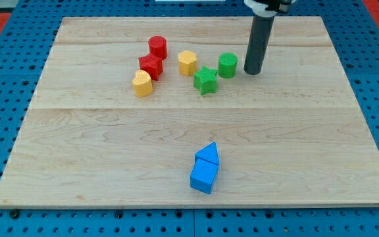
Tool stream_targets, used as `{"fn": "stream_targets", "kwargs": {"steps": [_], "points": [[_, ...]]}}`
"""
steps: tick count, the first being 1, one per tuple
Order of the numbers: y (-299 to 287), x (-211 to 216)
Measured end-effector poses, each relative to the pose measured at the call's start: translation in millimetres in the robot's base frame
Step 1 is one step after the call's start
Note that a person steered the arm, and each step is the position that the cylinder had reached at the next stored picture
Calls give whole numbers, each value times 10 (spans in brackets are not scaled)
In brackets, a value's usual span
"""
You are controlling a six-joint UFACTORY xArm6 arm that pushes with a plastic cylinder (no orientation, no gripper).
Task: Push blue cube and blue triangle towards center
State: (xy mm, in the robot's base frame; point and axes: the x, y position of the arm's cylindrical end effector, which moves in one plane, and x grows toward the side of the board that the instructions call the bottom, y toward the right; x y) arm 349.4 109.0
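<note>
Camera view: my tip [253, 71] rests on the table [77, 164] near the view's top, just right of the green cylinder [227, 65]. No pincer shows. The blue cube [203, 176] and blue triangle [208, 154] touch, low on the table, well apart from my tip.

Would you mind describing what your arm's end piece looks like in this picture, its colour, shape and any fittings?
It is a straight, smooth, dark grey to black cylindrical rod, ending in my tip, which is flat and blunt. At the view's top the rod enters a white collar with a black part above it, cut off by the frame. No cables or markings show. My tip is just to the view's right of the green cylinder.
</note>
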Motion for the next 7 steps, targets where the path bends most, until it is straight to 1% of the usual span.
{"fn": "stream_targets", "kwargs": {"steps": [3, 4, 5, 6, 7], "points": [[-409, -88], [-196, -66], [574, 447], [734, 1597], [393, 2685]]}}
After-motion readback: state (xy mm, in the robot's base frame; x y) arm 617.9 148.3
